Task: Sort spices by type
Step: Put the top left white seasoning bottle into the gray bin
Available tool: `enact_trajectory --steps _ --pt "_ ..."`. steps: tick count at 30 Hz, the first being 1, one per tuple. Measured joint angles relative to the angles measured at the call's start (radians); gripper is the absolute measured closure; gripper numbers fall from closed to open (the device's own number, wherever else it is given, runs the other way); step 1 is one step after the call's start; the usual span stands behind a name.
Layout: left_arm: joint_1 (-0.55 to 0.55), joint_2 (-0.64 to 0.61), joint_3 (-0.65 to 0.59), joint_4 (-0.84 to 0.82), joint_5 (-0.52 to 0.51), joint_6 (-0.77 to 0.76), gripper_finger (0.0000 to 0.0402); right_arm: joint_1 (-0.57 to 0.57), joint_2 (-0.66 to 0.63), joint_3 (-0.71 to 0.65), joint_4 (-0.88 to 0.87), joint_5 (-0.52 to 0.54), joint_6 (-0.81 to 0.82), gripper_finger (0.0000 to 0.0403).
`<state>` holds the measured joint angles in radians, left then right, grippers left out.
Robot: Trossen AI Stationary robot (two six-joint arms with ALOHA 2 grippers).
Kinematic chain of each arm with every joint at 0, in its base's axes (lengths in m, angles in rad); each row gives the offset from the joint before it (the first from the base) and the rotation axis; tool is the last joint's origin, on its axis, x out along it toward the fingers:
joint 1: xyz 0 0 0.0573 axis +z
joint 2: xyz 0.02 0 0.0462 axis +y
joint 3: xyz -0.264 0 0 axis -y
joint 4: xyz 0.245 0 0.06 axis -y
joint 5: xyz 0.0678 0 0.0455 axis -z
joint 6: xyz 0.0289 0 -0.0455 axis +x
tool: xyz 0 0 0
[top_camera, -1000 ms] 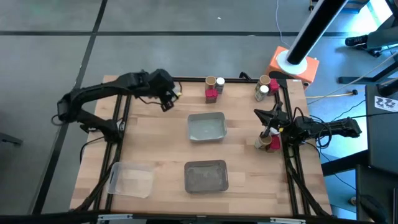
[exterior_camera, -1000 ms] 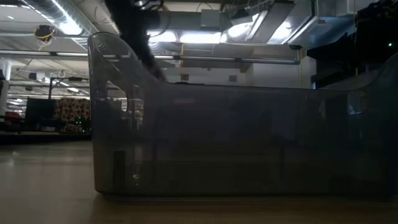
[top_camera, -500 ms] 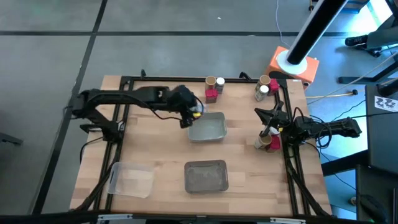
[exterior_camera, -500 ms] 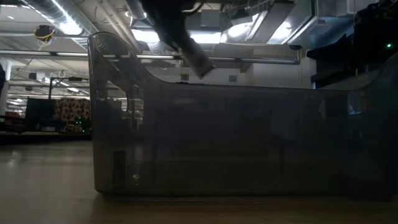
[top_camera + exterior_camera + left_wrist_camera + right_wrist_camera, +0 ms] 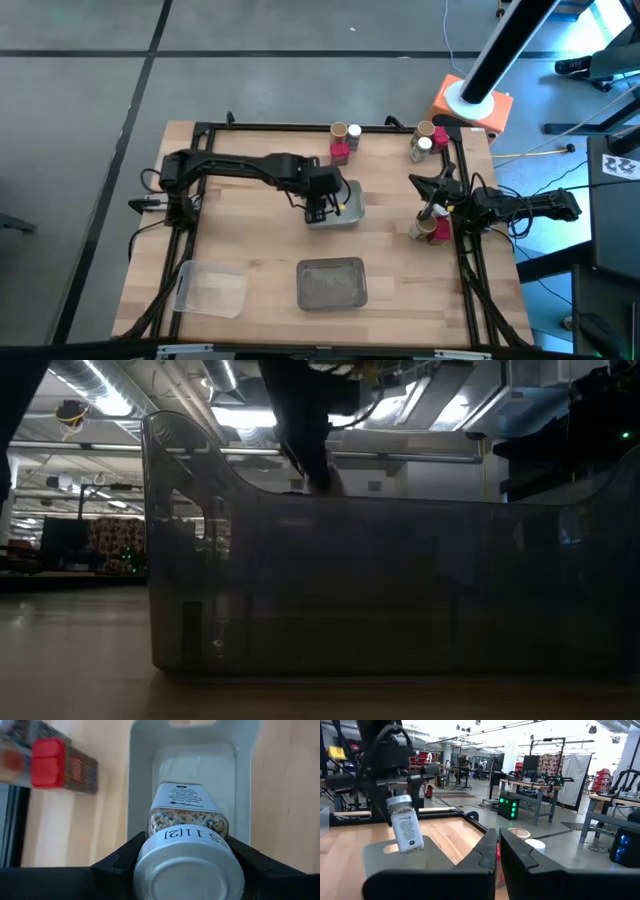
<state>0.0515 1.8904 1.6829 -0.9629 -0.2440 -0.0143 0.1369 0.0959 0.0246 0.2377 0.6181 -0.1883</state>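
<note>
My left gripper [image 5: 328,206] hangs over the pale grey tray [image 5: 345,212] in the middle of the table, shut on a white-lidded spice jar [image 5: 186,820]. The right wrist view shows that jar [image 5: 406,827] above the tray's floor. More spices stand along the far edge, in one group [image 5: 345,140] and another [image 5: 426,140]. A third group [image 5: 430,228] stands at the right edge. My right gripper [image 5: 425,188] waits shut beside that third group, holding nothing. My left gripper pinches the jar at its lid end [image 5: 187,870], one finger [image 5: 120,862] on either side. The fingers slant down from above. The jar hangs below them, tilted, label end lowest, clear of the tray.
A darker grey tray [image 5: 331,282] lies near the front edge and a clear tray [image 5: 212,288] at the front left. A red-topped spice jar stands beyond the pale tray. In the low view a tray wall [image 5: 400,590] fills the picture.
My left gripper has swung from the table's far left toward the right and the near side, sinking a little, and now hangs over the pale grey tray. The jar has travelled with it, held the whole way.
</note>
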Motion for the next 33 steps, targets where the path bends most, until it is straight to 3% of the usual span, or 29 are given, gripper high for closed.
enact_trajectory --steps 13,26,33 --pt "0.050 0.019 -0.043 0.018 0.015 -0.010 0.0215 0.000 0.000 0.000 -0.005 0.018 0.007 0.0382" --pt "0.101 0.018 -0.156 0.075 0.145 -0.034 0.0215 0.000 0.000 0.000 -0.005 0.018 0.007 0.0382" --pt "0.100 0.018 -0.202 0.103 0.149 -0.038 0.0196 0.000 0.000 0.000 -0.003 0.019 0.004 0.0382"
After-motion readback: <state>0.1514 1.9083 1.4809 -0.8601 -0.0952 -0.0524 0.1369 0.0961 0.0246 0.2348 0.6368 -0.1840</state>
